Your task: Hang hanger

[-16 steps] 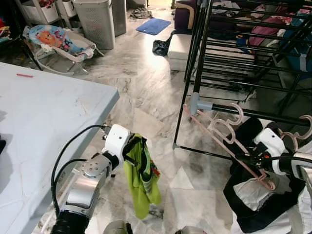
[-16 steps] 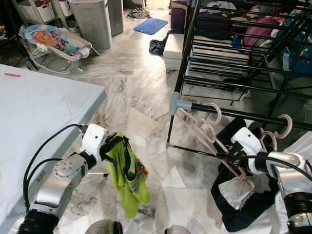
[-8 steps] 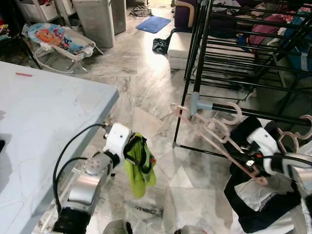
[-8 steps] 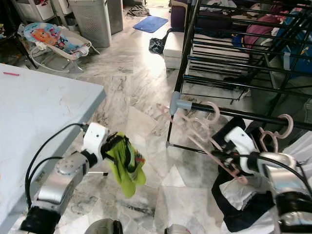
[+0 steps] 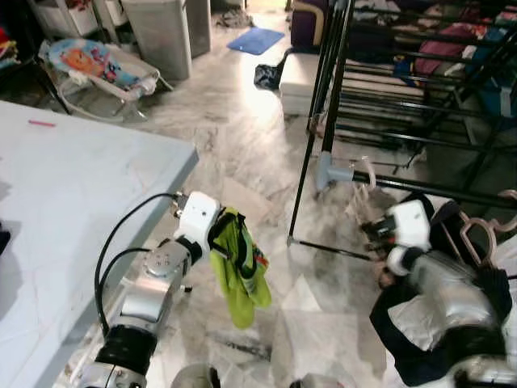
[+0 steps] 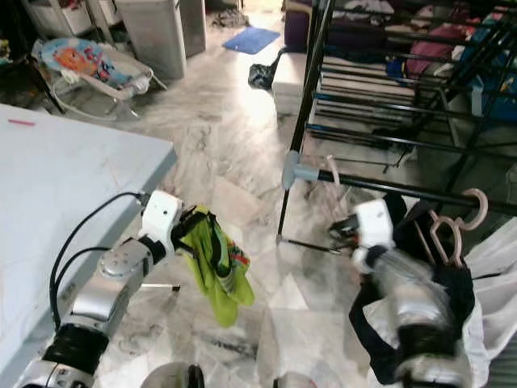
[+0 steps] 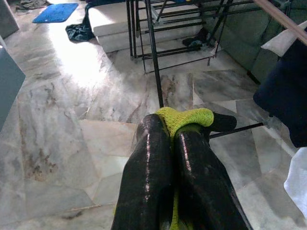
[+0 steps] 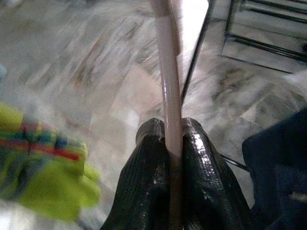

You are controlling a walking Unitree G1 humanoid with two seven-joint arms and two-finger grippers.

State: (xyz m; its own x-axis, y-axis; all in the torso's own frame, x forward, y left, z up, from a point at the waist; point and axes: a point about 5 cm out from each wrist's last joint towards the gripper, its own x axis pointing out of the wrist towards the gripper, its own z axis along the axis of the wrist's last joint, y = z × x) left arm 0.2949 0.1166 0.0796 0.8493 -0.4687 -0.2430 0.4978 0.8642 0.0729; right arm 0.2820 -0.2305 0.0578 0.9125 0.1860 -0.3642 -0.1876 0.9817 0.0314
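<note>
Right pincer (image 8: 169,143) clamped on a pink hanger (image 8: 168,86) – low beside the black drying rack (image 5: 335,89), near its grey rail end (image 5: 327,171). Left pincer (image 7: 173,136) closed on a lime-green garment (image 5: 240,271), dangling over the marble floor (image 5: 234,121) just off the pale surface (image 5: 73,194).

Bright daylight on polished stone, with motion blur on the right side.

We see a strong white glare on the glossy grey marble floor (image 5: 242,105), coming from the far end of the room, and it washes out the veining there. The pale blue tabletop (image 5: 65,194) is evenly lit with soft shadows at its near edge. The silver right arm (image 5: 440,283) smears in the head views, and the right wrist view is streaked, with the yellow-green garment (image 8: 43,177) out of focus. The left wrist view stays sharp, its shiny black fingers (image 7: 153,172) catching highlights.
</note>
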